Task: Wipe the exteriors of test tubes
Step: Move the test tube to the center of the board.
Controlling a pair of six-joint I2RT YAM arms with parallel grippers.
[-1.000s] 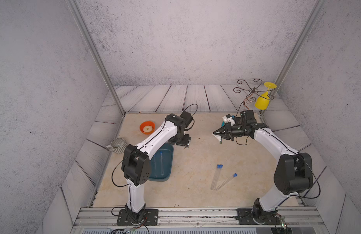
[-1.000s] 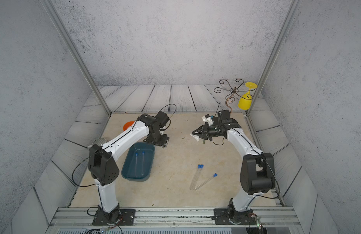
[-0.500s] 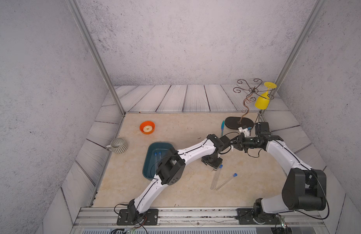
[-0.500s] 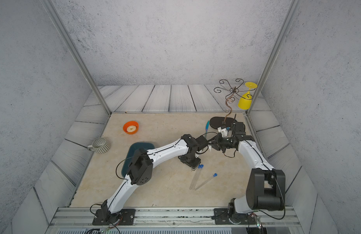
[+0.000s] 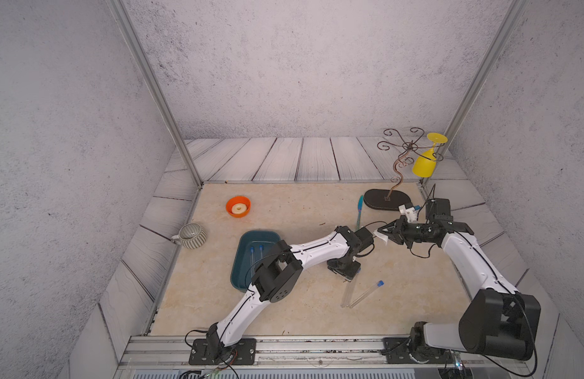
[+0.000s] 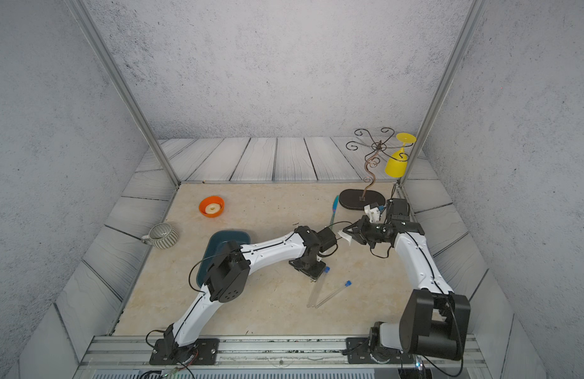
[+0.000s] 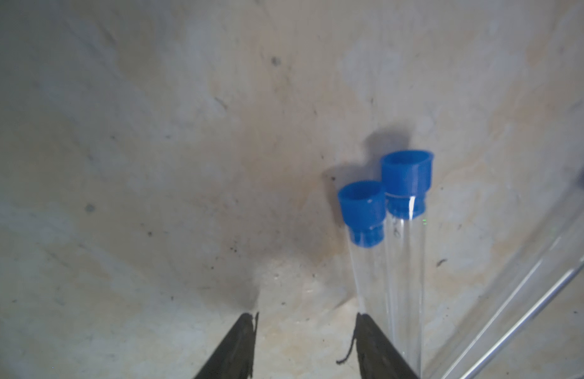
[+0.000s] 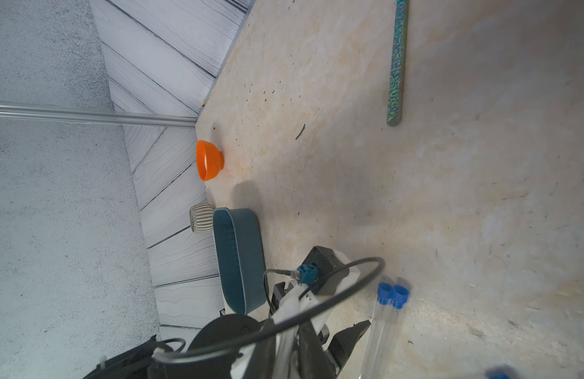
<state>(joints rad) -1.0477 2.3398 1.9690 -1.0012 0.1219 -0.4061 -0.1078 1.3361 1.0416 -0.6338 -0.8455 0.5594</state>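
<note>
- Blue-capped, clear test tubes [image 5: 347, 293] — three of them — are being seen lying on the beige tabletop [image 5: 300, 210], well apart from the teal tray [image 5: 241, 262], on its side facing the right arm's base.
- Two of them are lying side by side and touching; the third tube [image 5: 366, 293] is being seen angled just beside them.
- Two more tubes [image 5: 252, 259] are being kept inside the tray.
- The left gripper [image 7: 305, 315] is being held low over the touching pair, away from the tray; its fingers are standing apart with nothing between them.
- The right gripper [image 5: 387, 230] is being held farther from the tray than the left, pressed together on a white wipe [image 5: 383, 239].
</note>
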